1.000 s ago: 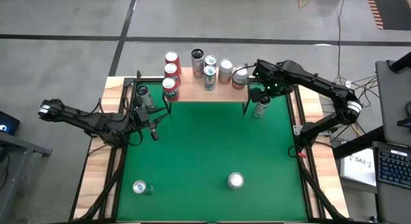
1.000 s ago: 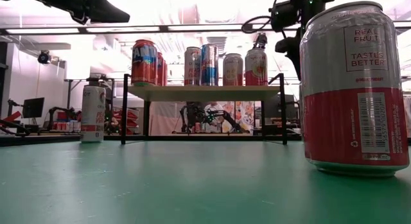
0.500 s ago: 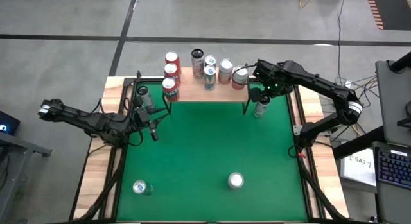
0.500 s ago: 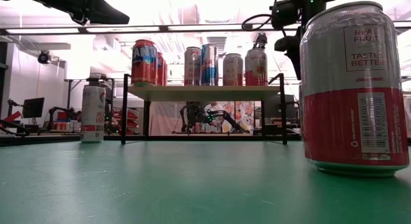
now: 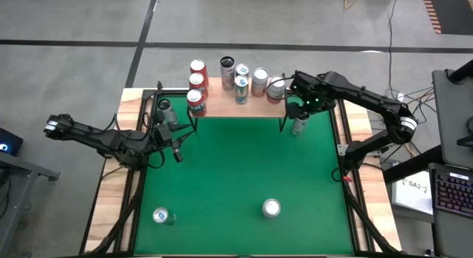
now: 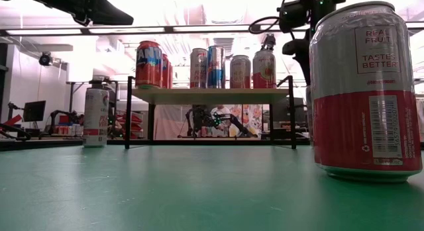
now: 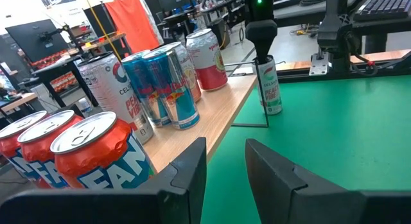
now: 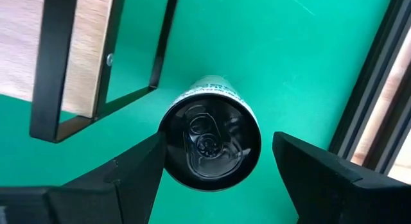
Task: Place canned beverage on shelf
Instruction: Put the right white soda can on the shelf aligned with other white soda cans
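The shelf [image 5: 236, 110] stands at the table's far edge and carries several cans [image 5: 242, 82]. A slim white and green can [image 8: 210, 142] stands upright on the green table beside the shelf's right front leg [image 5: 282, 123]. My right gripper [image 5: 298, 109] hangs over this can, pointing steeply down and open, with one finger on either side of the can's top. My left gripper [image 5: 176, 148] hovers level near the shelf's left end. Its fingers [image 7: 192, 166] are a little apart with nothing between them. My right gripper has one finger [image 8: 144, 163] close against the can's top rim [image 8: 168, 147]; whether it touches, I cannot tell. The other finger [image 8: 298, 163] stands clear of the can with green table showing between them. The can stands upright on the table.
Another can [image 5: 166, 110] stands on the table by the shelf's left leg. Two more cans [image 5: 161, 215] [image 5: 271, 208] stand near the table's near edge. The table has a raised wooden border [image 5: 114, 191] with black rails [image 8: 366, 108] close to the slim can.
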Robot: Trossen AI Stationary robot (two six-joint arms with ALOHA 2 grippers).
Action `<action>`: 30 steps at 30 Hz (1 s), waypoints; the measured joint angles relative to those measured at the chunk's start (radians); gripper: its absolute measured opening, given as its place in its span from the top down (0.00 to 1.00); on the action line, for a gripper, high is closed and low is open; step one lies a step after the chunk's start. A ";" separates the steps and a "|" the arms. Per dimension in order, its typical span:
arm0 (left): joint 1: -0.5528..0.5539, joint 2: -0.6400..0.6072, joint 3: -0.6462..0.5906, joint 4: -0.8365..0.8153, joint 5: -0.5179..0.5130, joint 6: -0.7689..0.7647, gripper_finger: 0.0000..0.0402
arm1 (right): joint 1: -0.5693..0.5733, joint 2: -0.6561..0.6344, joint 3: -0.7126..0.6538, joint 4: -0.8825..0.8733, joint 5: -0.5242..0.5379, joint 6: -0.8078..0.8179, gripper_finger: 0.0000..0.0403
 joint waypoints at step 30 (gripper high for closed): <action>0.000 0.000 0.000 -0.009 -0.003 -0.004 0.77 | 0.011 -0.001 0.002 0.004 0.026 -0.010 0.31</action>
